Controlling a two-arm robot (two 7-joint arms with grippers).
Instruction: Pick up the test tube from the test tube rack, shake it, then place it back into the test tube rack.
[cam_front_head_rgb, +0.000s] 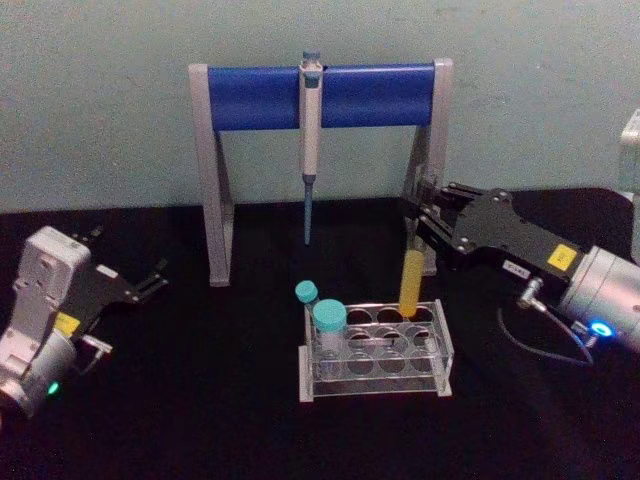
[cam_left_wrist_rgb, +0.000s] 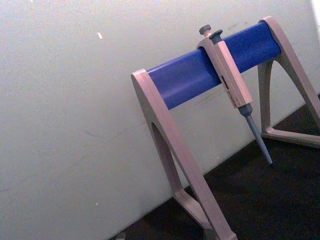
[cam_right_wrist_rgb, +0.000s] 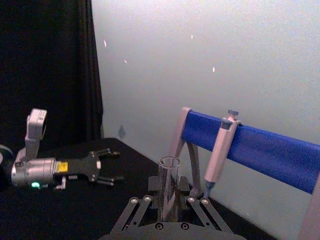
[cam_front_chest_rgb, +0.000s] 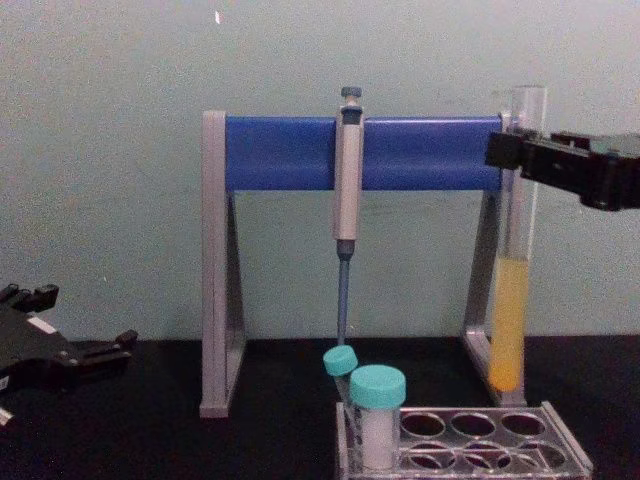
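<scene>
**Test tube held high over the rack's back corner**

The right gripper has its jaws closed on the test tube, pinching the bare glass just below the open mouth. That high grip makes sense: it keeps the fingers away from the yellow liquid in the lower third and holds the tube upright so nothing spills. In the right wrist view the rim stands up between the two fingers.

In the chest view the rounded bottom appears to hang just clear of the test tube rack. From the head camera the tube sits at about 1 o'clock from the rack's centre, over the back row. Two teal-capped tubes occupy the rack's 9 o'clock end, well apart from it.

The pipette stand stands at 12 o'clock behind the rack with a pipette hanging from its bar. Any shaking probably needs room in front of that near leg.

The left gripper is parked at 9 o'clock, low over the black table, jaws spread and empty.
</scene>
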